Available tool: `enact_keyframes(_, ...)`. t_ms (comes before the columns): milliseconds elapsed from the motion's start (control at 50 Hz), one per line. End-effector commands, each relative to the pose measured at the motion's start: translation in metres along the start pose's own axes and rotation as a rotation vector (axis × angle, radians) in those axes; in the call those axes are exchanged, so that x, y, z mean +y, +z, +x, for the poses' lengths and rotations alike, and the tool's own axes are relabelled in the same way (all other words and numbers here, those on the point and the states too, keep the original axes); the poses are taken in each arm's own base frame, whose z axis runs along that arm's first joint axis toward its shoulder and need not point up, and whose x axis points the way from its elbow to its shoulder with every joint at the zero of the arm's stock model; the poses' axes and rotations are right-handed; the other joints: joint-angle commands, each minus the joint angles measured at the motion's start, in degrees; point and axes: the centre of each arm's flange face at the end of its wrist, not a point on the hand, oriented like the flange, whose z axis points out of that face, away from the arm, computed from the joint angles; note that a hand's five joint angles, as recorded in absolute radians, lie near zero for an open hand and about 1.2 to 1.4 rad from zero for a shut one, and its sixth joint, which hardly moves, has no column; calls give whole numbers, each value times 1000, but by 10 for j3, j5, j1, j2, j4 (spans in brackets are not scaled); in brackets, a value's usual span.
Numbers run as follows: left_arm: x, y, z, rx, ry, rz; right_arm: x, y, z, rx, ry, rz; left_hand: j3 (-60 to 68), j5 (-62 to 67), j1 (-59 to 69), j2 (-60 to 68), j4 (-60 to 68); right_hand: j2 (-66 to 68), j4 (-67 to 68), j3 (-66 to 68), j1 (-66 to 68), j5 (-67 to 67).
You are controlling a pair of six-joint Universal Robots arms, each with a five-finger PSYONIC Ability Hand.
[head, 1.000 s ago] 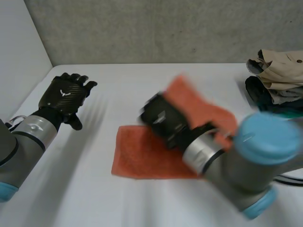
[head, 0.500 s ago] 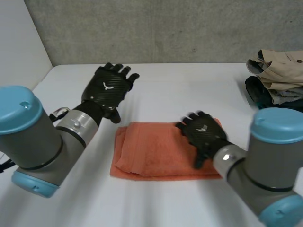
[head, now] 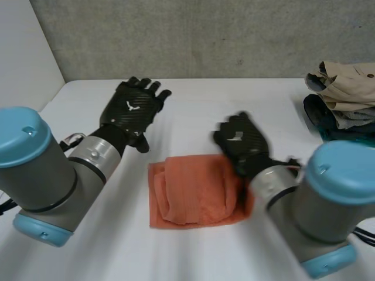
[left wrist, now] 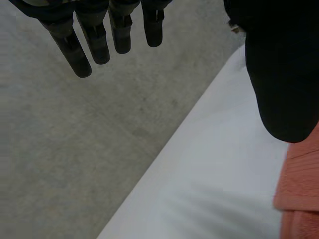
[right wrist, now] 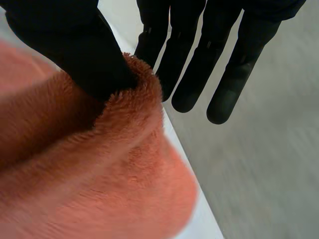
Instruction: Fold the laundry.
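Both hands open, fingers straight. Left hand (head: 132, 110) above white table (head: 193, 102), holding nothing. Right hand (head: 240, 142) at right edge of folded orange towel (head: 190, 196), mid-table; fold draped over thumb. Clothes pile (head: 343, 96) far right.

A white table (head: 193, 99) stands against a grey concrete wall (head: 193, 35), lit evenly.

The white table (head: 193, 105) carries an orange towel (head: 190, 190), which lies about midway between the left and right edges and nearer the front edge, folded over itself in thick layers with a rounded fold towards its left side. At the right edge, towards the far corner, sits a pile of clothes (head: 345, 99), a beige garment on top of darker ones.
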Motion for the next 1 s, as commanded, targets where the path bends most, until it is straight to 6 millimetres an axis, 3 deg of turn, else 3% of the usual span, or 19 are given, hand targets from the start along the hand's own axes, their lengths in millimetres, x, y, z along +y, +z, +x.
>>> enact_keyframes(20,2,-1,-17,-75,-9,-23,-19,-20,-109,-368,3,158,-20,-28,-8,-20,-16,121,114,119,177,125)
enact_keyframes(60,2,-1,-18,-87,-24,-29,-15,-21,-119,-403,10,130,-20,-28,-8,-20,-16,121,114,119,177,125)
enact_keyframes(80,3,-1,-19,-96,-46,-34,-12,-20,-120,-408,14,112,-20,-28,-8,-20,-16,30,23,28,86,34)
enact_keyframes(100,3,-1,-20,-102,-60,-37,-11,-19,-117,-403,26,75,-20,-28,-8,-20,-16,-374,-381,-376,-318,-370)
enact_keyframes(120,3,-1,-20,-108,-70,-37,-11,-18,-115,-394,34,63,-20,-28,-8,-20,-16,-539,-547,-541,-484,-536)
enact_keyframes(140,3,-1,-22,-116,-82,-39,-12,-17,-111,-377,51,47,-20,-28,-8,-20,-16,-579,-586,-581,-523,-575)
enact_keyframes(160,1,0,-23,-128,-117,-34,-12,-14,-107,-354,73,33,-20,-28,-8,-20,-16,-579,-586,-581,-523,-575)
enact_keyframes(280,-8,3,-20,-122,-214,-7,-7,8,-5,-26,412,-55,-20,-28,-8,-20,-16,-579,-586,-581,-523,-575)
enact_keyframes(360,-15,0,-1,-61,-282,-18,6,7,20,11,572,-137,-19,-27,-7,-18,-15,-579,-586,-581,-523,-575)
enact_keyframes(460,-6,-7,54,99,-367,-121,20,6,36,9,668,-255,-15,-23,-3,-15,-11,-579,-586,-581,-523,-575)
enact_keyframes(500,5,-10,75,154,-369,-189,33,10,28,-35,694,-324,-7,-15,5,-7,-3,-579,-586,-581,-523,-575)
enact_keyframes(580,29,-12,93,155,-355,-296,46,17,13,-100,712,-394,10,2,22,10,14,-579,-586,-581,-523,-575)
enact_keyframes(720,53,-15,87,22,-286,-420,64,24,-7,-170,712,-452,13,5,25,14,17,-579,-586,-581,-523,-575)
enact_keyframes(840,66,-23,82,37,-195,-491,65,27,-5,-173,610,-445,20,12,32,20,24,-579,-586,-581,-523,-575)
enact_keyframes(920,63,-22,75,32,-185,-481,55,25,8,-143,467,-418,17,9,29,17,21,-579,-586,-581,-523,-575)
enact_keyframes(1000,34,-16,61,20,-198,-377,38,18,14,-99,406,-383,-7,-15,5,-7,-3,-579,-586,-581,-523,-575)
